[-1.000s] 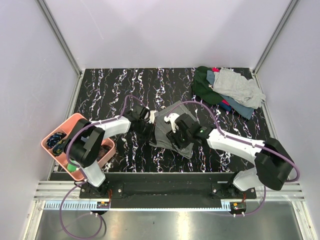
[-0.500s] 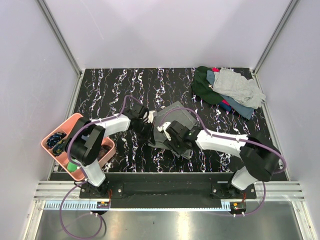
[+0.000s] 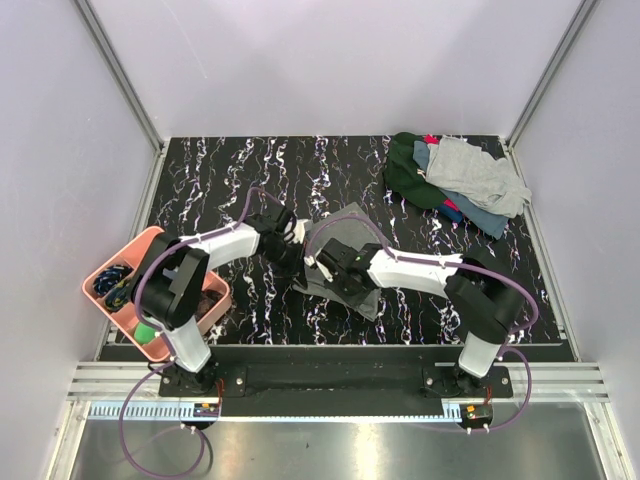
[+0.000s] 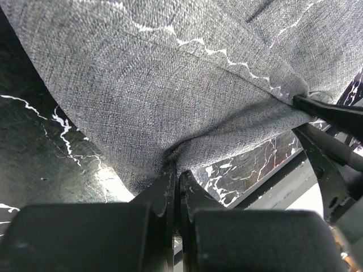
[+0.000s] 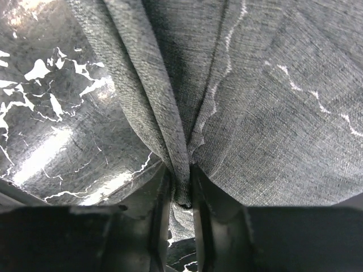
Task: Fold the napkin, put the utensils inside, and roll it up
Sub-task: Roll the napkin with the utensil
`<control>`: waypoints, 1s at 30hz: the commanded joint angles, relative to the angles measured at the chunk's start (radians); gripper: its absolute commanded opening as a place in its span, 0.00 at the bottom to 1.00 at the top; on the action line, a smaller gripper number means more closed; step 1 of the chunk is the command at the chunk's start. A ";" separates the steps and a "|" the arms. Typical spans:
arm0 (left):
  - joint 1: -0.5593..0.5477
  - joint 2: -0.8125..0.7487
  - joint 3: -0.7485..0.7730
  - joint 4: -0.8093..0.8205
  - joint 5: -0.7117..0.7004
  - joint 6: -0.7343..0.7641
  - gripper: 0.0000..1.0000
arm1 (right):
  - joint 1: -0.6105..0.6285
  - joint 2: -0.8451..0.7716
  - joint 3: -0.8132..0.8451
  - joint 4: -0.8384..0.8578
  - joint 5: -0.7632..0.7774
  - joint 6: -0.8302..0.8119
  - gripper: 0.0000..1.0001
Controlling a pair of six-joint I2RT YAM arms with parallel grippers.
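Observation:
The mid-grey napkin (image 3: 352, 245) lies partly lifted in the middle of the black marbled table (image 3: 220, 180). My left gripper (image 3: 296, 252) is shut on its left edge; the left wrist view shows the cloth (image 4: 170, 90) pinched between the closed fingertips (image 4: 177, 175). My right gripper (image 3: 326, 264) is shut on a bunched fold close beside the left one; the right wrist view shows the fold (image 5: 164, 107) squeezed between the fingers (image 5: 181, 187). The two grippers sit almost together. The gold utensils do not show clearly; they may be in the pink tray.
A heap of green, light-grey and blue cloths (image 3: 455, 180) lies at the back right corner. A pink tray (image 3: 110, 268) holding small items sits at the left edge beside the left arm's base. Grey walls enclose the table.
My right gripper has moved down onto the napkin, closing on the cloth. The left gripper has shifted slightly and keeps its hold.

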 commanded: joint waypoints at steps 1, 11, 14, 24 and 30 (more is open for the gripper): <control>0.013 0.028 0.057 -0.043 0.022 0.045 0.00 | 0.007 0.029 0.031 -0.059 -0.063 -0.080 0.20; 0.026 0.057 0.094 -0.138 0.025 0.112 0.00 | -0.089 0.030 0.063 -0.077 -0.544 -0.113 0.09; 0.030 0.063 0.100 -0.163 0.028 0.132 0.00 | -0.142 0.056 0.059 -0.079 -0.668 -0.116 0.09; 0.059 0.144 0.141 -0.224 0.054 0.196 0.00 | -0.221 0.119 0.057 -0.059 -0.737 -0.125 0.13; 0.064 0.160 0.147 -0.226 0.086 0.204 0.00 | -0.221 0.003 0.080 -0.057 -0.661 -0.097 0.46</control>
